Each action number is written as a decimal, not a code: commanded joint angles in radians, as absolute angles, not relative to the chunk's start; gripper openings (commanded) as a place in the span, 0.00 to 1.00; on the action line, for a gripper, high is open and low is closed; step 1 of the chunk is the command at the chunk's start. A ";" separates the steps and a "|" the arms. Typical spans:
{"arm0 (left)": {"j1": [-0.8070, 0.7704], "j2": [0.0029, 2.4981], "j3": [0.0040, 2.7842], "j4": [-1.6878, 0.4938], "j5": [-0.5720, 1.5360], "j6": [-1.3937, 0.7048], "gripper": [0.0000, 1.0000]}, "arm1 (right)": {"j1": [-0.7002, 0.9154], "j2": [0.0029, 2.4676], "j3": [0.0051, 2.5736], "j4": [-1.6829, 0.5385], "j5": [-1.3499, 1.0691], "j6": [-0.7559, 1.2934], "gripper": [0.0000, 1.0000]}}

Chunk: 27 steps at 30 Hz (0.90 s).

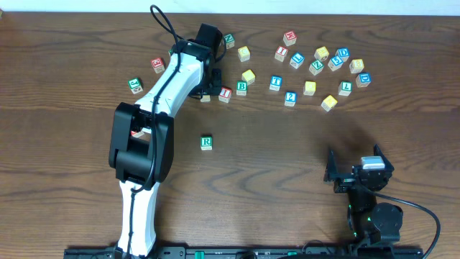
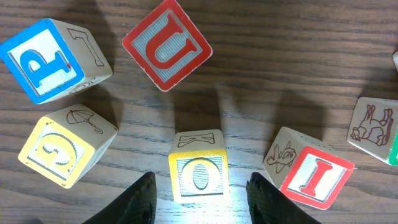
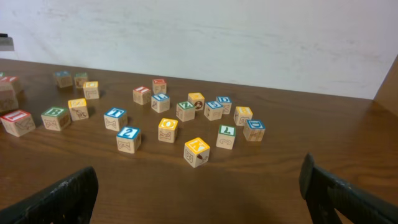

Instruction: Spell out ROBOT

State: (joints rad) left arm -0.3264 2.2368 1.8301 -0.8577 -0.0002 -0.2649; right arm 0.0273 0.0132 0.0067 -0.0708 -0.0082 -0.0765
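- overhead: the r cube [image 1: 206, 142] lies alone at the middle of the frame, well apart from the rest. the b cube [image 1: 241, 87] and t cube [image 1: 275, 83] sit among the loose cubes [image 1: 335, 63] along the upper middle. the left gripper [image 1: 208, 90] reaches down at the left end of that row, just beside the red i cube [image 1: 225, 93]; what it straddles is hidden here.
- left wrist: the yellow o cube [image 2: 198, 167] sits at bottom centre between the two fingers [image 2: 142, 198], which stand parted with a gap on each side, so nothing is gripped yet. we judge the step to be picking up this o. we would keep the cube centred, close squarely on its flat sides, and lift straight, so the right-hand finger does not nudge the red i cube at lower right.
- right wrist: the right gripper [image 3: 199, 180] is spread wide and empty, its fingers at the bottom corners and the loose cubes well ahead in mid-frame.
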 commanded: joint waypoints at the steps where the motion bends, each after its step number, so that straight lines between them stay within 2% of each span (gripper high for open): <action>1: -0.326 2.210 1.850 -0.863 -0.012 -0.266 0.47 | 0.020 0.013 0.006 -0.075 -0.014 -0.065 0.99; 27: -0.326 2.241 1.837 -0.843 -0.012 -0.266 0.47 | 0.020 0.013 0.006 -0.075 -0.014 -0.065 0.99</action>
State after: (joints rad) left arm -0.3264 2.2368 1.8301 -0.8467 -0.0002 -0.2649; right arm 0.0273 0.0132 0.0067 -0.0708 -0.0082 -0.0765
